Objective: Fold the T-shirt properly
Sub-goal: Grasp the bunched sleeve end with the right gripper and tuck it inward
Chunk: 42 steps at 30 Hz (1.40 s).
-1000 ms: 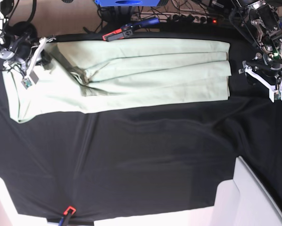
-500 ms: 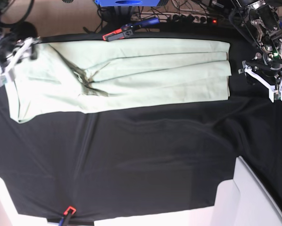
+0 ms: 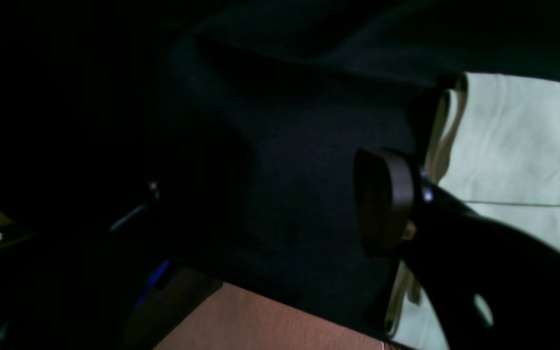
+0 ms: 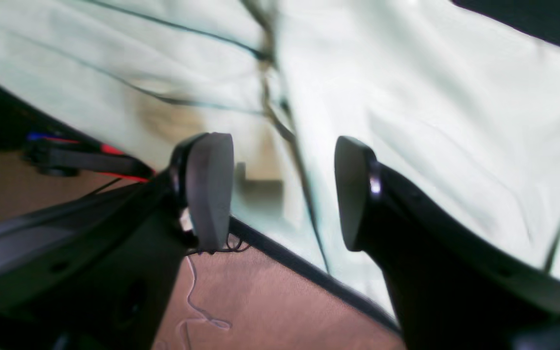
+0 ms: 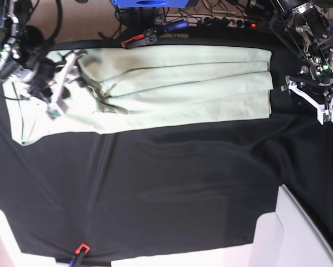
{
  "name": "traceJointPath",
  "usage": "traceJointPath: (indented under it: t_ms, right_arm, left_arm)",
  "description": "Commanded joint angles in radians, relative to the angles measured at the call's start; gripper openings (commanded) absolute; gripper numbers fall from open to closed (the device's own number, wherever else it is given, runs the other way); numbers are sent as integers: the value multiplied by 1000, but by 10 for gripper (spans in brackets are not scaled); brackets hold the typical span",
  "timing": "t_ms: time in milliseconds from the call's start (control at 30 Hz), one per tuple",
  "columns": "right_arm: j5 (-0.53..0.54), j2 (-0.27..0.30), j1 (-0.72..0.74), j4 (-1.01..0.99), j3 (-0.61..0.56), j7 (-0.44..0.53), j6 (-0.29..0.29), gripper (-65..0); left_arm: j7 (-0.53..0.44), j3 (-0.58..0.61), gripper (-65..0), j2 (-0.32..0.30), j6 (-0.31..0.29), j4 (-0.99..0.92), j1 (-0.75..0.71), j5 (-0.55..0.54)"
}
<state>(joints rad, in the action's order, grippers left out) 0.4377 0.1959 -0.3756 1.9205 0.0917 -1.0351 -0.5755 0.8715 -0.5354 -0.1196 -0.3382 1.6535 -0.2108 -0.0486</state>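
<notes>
The T-shirt [image 5: 172,89] lies folded into a long pale green band across the far part of the black table cloth [image 5: 172,183]. My right gripper [image 5: 60,89] hovers over the shirt's left end near the collar folds. In the right wrist view it [image 4: 280,194] is open, its pads [image 4: 209,189] apart with nothing between them, and the T-shirt [image 4: 430,121] lies below. My left gripper [image 5: 309,100] stands just off the shirt's right edge. In the left wrist view one pad [image 3: 382,199] shows over black cloth beside the T-shirt [image 3: 518,146], holding nothing.
A red-and-black clamp [image 5: 140,39] with a blue handle grips the cloth's far edge, and a red clamp [image 5: 81,248] grips the near edge. White panels [image 5: 300,233] stand at the near right. Cables and a power strip [image 5: 228,22] lie behind the table.
My right gripper opened, swung out past the shirt's left edge, then came back over the collar end. The folds there have shifted slightly. The left arm has barely moved.
</notes>
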Motion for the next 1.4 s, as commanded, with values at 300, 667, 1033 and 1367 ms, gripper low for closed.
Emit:
traceJointPath:
  t_ms: [300,667,1033,1367]
  right_arm:
    - [-168,4,146,-98,-215,57,157,-248]
    - [-208,3,238,-309,-238,121,157,-264]
    - [-207,3,238,-319,-238,137,159,-650]
    - [-204,-19,112,-192,-231,83,162,-650]
  left_arm:
    - [-15,-7,-185,-15,8,17,1,2]
    - [-15,-9,-185,-19,8,17,-3,2]
    - [-15,-9,-185,-19,8,17,-3,2]
    - [-15,-5,-185,-19,8,17,1,2]
